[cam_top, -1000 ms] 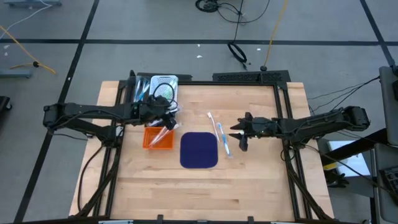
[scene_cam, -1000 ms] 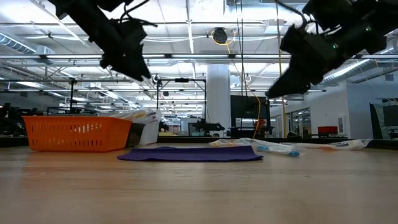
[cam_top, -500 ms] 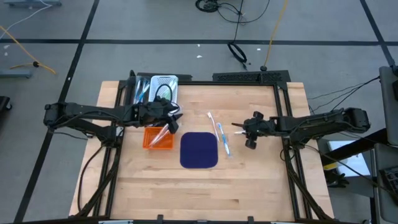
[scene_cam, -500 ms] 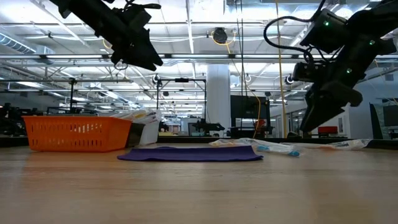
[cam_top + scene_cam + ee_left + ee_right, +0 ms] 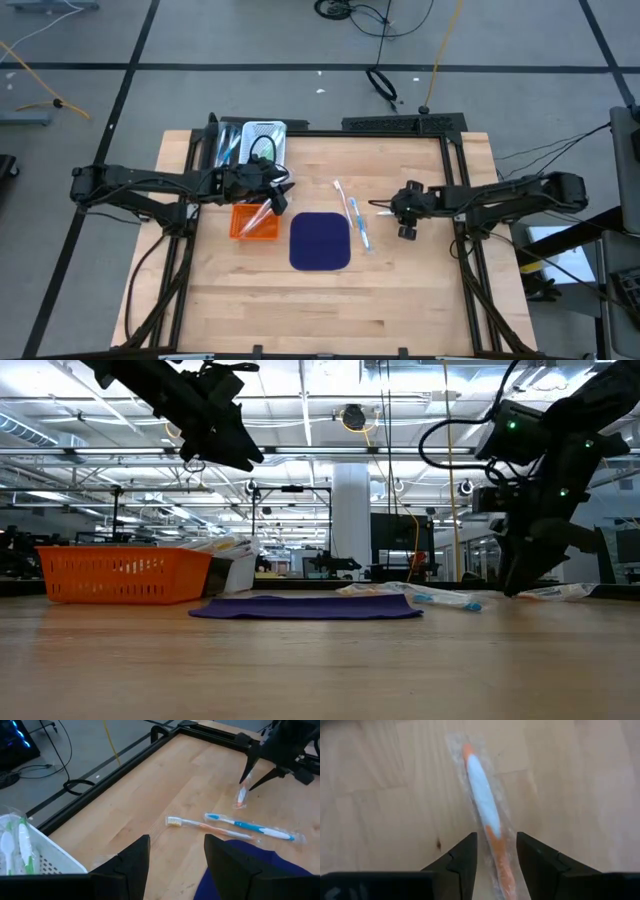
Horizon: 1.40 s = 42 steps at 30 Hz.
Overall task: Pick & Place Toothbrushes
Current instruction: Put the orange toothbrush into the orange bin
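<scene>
Right gripper (image 5: 383, 208): low over the table, pointing down; fingers (image 5: 465, 857) apart, one on each side of a wrapped brush (image 5: 482, 805), not clamped on it.
Wrapped brush: white and orange, in a clear sleeve, lying flat on the wood; it runs out from between the right fingers. In the left wrist view it shows as a small pale piece (image 5: 241, 796) right under those fingertips.
Left gripper (image 5: 277, 197): raised above the table beside the orange basket (image 5: 255, 222); fingers (image 5: 135, 860) apart, nothing between them.
Loose brushes: two more lie on the table between the two grippers, one orange and white (image 5: 200, 825), one blue and white in a clear wrapper (image 5: 250, 826); they lie close together, just beside the mat.
Mat (image 5: 320, 241): dark blue, flat, between the basket and the loose brushes; its edge shows just past the left fingers.
White basket (image 5: 30, 852): next to the left fingers, with pale green and white pieces inside; what they are cannot be told.
Holder (image 5: 255, 140): dark, with clear-wrapped pieces in it, at the far table edge behind the left gripper.
In the way: nothing lies between the right fingers and the wrapped brush; the two loose brushes are near but apart from it.
Writing: none readable on the wrappers, baskets or mat.
</scene>
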Available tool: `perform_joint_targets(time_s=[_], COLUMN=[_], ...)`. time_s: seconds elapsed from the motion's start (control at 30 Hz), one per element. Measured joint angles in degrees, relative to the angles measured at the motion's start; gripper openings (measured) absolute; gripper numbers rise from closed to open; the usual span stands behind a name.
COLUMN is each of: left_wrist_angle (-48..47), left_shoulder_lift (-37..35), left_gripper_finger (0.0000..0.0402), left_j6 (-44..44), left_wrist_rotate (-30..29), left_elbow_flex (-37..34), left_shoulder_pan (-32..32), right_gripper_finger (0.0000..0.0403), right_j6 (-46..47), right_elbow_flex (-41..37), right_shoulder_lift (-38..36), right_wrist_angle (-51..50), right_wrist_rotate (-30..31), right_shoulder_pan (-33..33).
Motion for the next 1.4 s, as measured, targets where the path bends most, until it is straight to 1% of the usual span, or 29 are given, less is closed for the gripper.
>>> perform_joint_targets(time_s=[0.23, 0.33, 0.4, 0.53, 0.57, 0.73, 0.9, 1.1, 1.23, 1.4], left_wrist_angle=[-0.02, -0.05, -0.11, -0.15, -0.17, -0.17, -0.03, 1.19, 3.90, 10.00], left_shoulder_lift=[0.00, 0.00, 0.00, 0.00, 0.00, 0.00, 0.00, 0.00, 0.00, 0.03], left_gripper_finger=[0.0186, 0.0186, 0.0186, 0.0186, 0.0186, 0.0186, 0.0186, 0.0186, 0.0186, 0.0186], left_j6=[0.02, 0.00, 0.00, 0.00, 0.00, -0.02, -0.04, -0.35, 0.12, 2.25], left_wrist_rotate=[-0.04, -0.04, -0.04, -0.04, -0.06, -0.04, -0.06, -0.04, -0.09, -0.11], left_elbow_flex=[0.00, 0.00, 0.00, 0.00, 0.00, 0.00, -0.02, -0.02, -0.02, -0.04], left_shoulder_pan=[0.04, 0.04, 0.04, 0.04, 0.04, 0.04, 0.04, -0.05, -0.74, -2.38], right_gripper_finger=[0.0132, 0.0120, 0.0098, 0.0026, 0.0017, 0.0014, 0.0013, 0.0013, 0.0013, 0.0013], right_j6=[-1.95, -1.85, -1.53, -0.37, -0.32, 0.28, 1.33, 1.37, 1.37, 1.58], right_elbow_flex=[0.17, 0.22, 0.22, 0.15, 0.15, 0.11, 1.38, 3.31, 3.52, 3.52], right_shoulder_lift=[4.67, 5.58, 5.66, 5.70, 5.70, 5.26, 2.24, -3.06, -6.32, -7.74], right_wrist_angle=[1.55, 1.64, 1.70, 1.64, 1.71, 2.44, 2.47, 11.09, 22.07, 37.29], right_wrist_rotate=[0.86, 1.48, 1.35, 1.29, 1.29, 1.31, 1.75, 1.63, 1.42, 1.32], right_shoulder_pan=[0.04, 0.08, 0.09, 0.11, 0.11, 0.11, 0.65, 2.50, 3.95, 5.99])
